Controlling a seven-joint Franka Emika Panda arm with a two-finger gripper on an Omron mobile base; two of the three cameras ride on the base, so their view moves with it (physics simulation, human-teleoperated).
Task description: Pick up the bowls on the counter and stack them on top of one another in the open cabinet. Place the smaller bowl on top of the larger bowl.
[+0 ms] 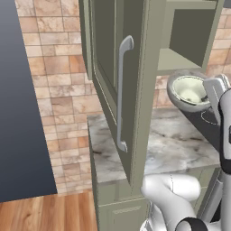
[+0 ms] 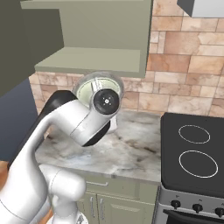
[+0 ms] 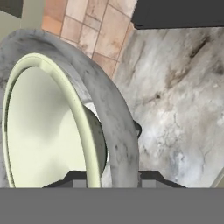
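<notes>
Closest to the hand camera is the thick grey rim of the larger bowl (image 3: 114,127), filling the left of that view with the pale cream smaller bowl nested inside it. Two dark fingertips (image 3: 76,177) rise at the bottom edge, one on each side of the bowl's wall, so the gripper (image 3: 109,177) is pinching the rim between inner and outer surface (a sensible hold for a wide bowl that the jaws could not span across).

From the left base camera, the larger bowl (image 1: 190,91) hangs in the air, tilted, above the marble counter (image 1: 176,144) and just below the bottom shelf of the open cabinet (image 1: 180,58). It touches neither. The cabinet door (image 1: 115,81) stands swung towards the camera, its long curved silver handle (image 1: 122,90) upright.

From the right base camera, the bowl (image 2: 98,85) sits just under the front edge of the cabinet shelf (image 2: 92,61), partly hidden by the white arm (image 2: 83,120). A black stovetop (image 2: 192,153) with ring marks lies to the right on the counter (image 2: 122,151).

The smaller bowl is inside the larger one. The bowl appears lifted but not yet shelved; it likely needs to rise further to clear the shelf lip before going in, and its tilt may need levelling.
</notes>
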